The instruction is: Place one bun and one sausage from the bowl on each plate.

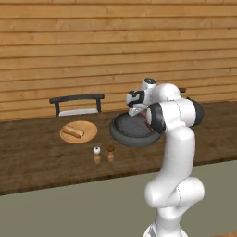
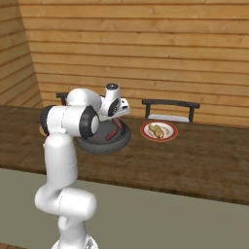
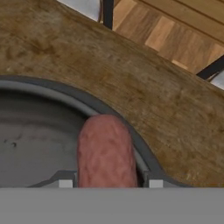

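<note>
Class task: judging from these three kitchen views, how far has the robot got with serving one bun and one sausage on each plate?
Done: a tan bun lies on the plain wooden plate, another bun on the red-rimmed plate. In hand: the end effector straddles a reddish-brown sausage in the dark grey bowl, its fingers close beside it. Left: a sausage is still needed on the wooden plate; the red-rimmed plate's contents are too small to be sure.

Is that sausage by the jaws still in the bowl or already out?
In. The sausage lies inside the dark grey bowl, its end against the inner wall, with the jaws standing on either side of it.
</note>
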Robot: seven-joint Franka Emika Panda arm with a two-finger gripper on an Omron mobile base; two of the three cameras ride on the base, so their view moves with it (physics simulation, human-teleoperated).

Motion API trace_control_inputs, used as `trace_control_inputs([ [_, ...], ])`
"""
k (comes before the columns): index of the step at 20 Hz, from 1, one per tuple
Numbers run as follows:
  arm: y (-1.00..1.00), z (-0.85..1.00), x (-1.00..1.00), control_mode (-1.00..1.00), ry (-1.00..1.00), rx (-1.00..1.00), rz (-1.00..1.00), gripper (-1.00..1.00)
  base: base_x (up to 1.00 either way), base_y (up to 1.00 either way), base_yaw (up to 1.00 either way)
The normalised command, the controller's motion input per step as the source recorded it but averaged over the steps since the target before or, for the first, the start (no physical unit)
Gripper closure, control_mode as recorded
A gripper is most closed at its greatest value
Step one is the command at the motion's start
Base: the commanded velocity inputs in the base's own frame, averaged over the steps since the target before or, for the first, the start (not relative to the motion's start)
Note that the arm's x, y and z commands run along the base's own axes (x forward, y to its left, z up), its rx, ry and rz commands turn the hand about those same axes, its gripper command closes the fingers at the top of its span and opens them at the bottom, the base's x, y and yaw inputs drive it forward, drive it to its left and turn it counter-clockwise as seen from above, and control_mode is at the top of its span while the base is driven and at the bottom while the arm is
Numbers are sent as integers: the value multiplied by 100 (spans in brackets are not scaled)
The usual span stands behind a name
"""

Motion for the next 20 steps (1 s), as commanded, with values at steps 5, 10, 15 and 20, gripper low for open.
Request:
trace_control_inputs([
  [5, 0, 15, -1, -100, 0, 0, 0, 100, 0, 0, 0],
  [10, 0, 71, -39, -100, -6, 0, 0, 100, 0, 0, 0],
  [15, 19, 75, -75, -100, -17, 1, 0, 100, 0, 0, 0],
  [20, 59, 11, -100, -100, -17, 11, 0, 100, 0, 0, 0],
])
